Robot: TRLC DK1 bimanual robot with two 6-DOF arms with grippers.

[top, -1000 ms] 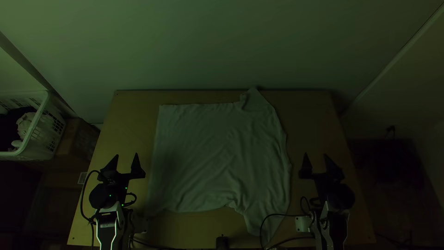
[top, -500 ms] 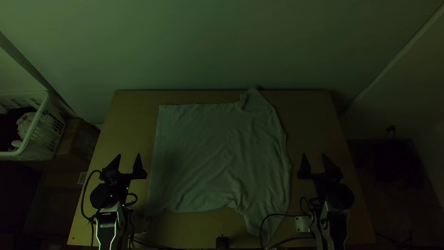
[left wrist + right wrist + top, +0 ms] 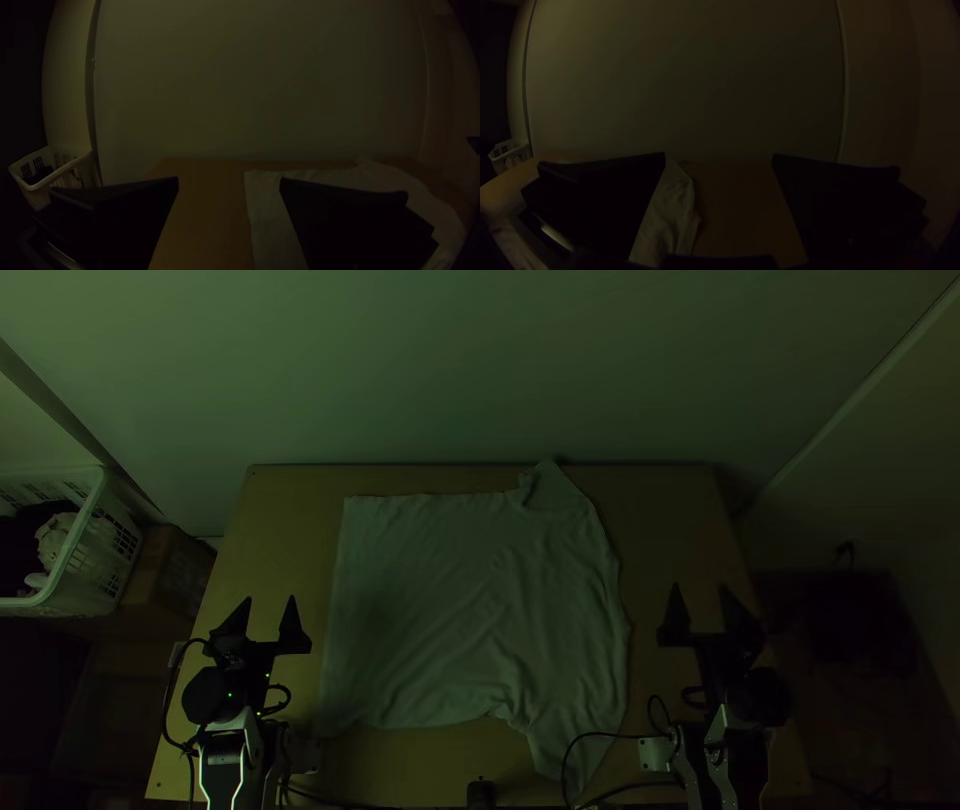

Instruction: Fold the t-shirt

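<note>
the right gripper (image 3: 700, 587) has moved most: in the top view it now sits farther out toward its own side of the table (image 3: 680, 530) and farther up the picture than half a second ago, leaving a broader strip between it and the shirt (image 3: 470, 600). its two fingers stand wide apart with nothing between them.

the left gripper (image 3: 270, 597) has shifted too, only a little, outward and slightly up the picture, after a small move the other way just before. its fingers are also well spread and have hold of nothing; the left wrist view shows the same broad gap, with table beyond it.

the shirt has not changed. it lies spread over the middle of the table between the two grippers, touching neither, with soft wrinkles across it. one corner pokes up at the far edge, with a small fold beside it, and another reaches down toward the near edge, where a cable (image 3: 600, 734) crosses it. its far edge on the left arm's side is fairly straight; the near edge curves.

the basket (image 3: 85, 530), with cloth in it, stands where it was, off the table on the left arm's side, and the small black thing (image 3: 480, 792) is in the same spot at the near edge.
</note>
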